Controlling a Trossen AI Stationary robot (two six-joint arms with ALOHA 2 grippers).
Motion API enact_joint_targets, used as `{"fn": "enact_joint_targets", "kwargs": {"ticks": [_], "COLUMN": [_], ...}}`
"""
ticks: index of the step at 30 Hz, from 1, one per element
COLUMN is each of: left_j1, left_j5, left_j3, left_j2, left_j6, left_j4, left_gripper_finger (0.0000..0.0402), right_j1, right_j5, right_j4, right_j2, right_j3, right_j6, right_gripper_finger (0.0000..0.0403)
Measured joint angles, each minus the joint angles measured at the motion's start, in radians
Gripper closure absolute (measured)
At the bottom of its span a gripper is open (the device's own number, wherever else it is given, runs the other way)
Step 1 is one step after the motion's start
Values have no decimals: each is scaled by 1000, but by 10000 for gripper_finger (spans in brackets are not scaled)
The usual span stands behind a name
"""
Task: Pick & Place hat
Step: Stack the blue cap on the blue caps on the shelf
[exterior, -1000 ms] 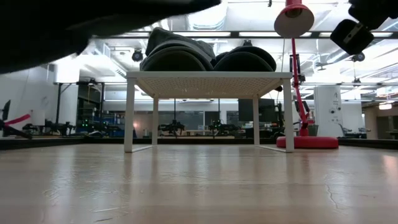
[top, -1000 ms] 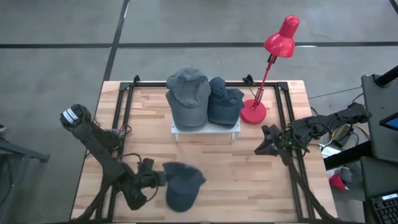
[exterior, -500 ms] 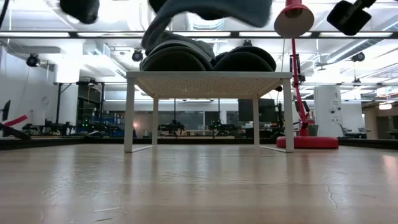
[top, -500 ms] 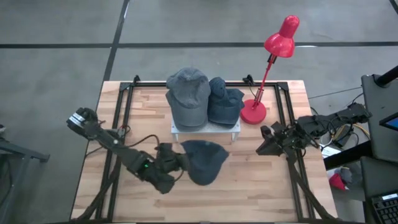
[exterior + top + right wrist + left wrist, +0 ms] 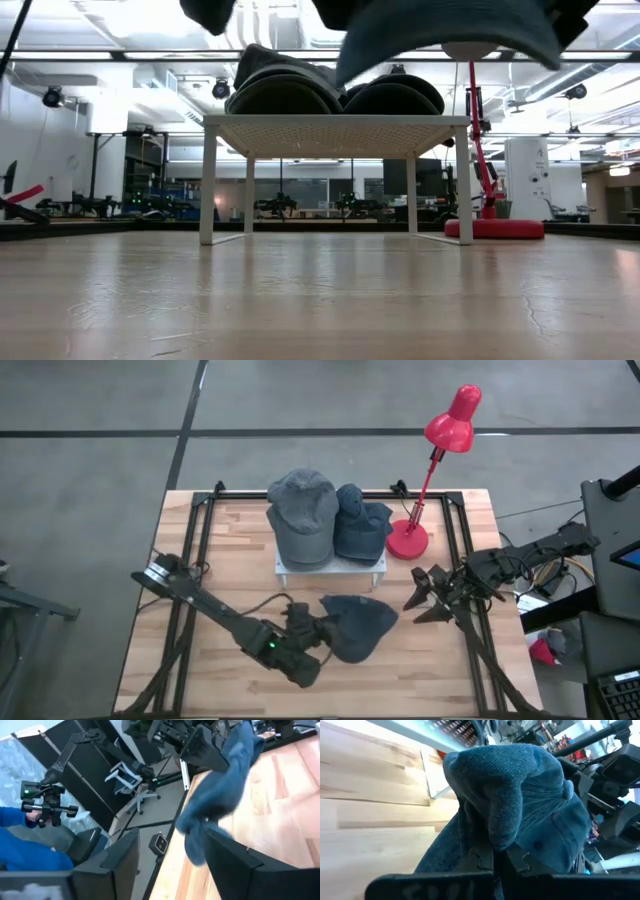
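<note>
My left gripper (image 5: 318, 634) holds a blue-grey hat (image 5: 360, 626) above the table's near middle; the hat also shows at the top of the low view (image 5: 445, 25). Just right of the hat, my right gripper (image 5: 421, 596) stands open with nothing between its fingers. It faces the hat (image 5: 220, 790) in the right wrist view. Two more grey hats (image 5: 302, 515) (image 5: 360, 523) lie crown-up on a white rack (image 5: 335, 122) at the far middle. My left gripper pinches a bunched fold of the hat's cloth (image 5: 490, 842) between its two shut fingers (image 5: 481, 861). The fingers come nearly level from the table's left. The hat is lifted clear of the table and droops slack beyond and around the fingers.
A red desk lamp (image 5: 448, 422) stands with its base (image 5: 407, 541) right of the rack. Black frame rails (image 5: 196, 530) run along the table's left and right sides. Bare wood (image 5: 420, 670) lies near the front edge.
My left gripper has carried the hat from the table's near left toward the right and a little farther and higher, up to my right gripper; the hat stays lifted clear. My right gripper has opened its fingers.
</note>
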Motion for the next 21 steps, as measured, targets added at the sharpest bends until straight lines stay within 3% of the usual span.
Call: {"fn": "enact_joint_targets", "kwargs": {"ticks": [9,21], "left_j1": [12,24], "left_j5": [-54,-84], "left_j3": [113,143], "left_j2": [125,153], "left_j6": [3,14], "left_j4": [0,0], "left_gripper_finger": [401,401], "right_j1": [0,0], "right_j5": [-20,-68], "right_j4": [-106,-216], "right_j2": [94,213], "right_j3": [112,179], "right_j6": [-25,9], "right_gripper_finger": [149,110]}}
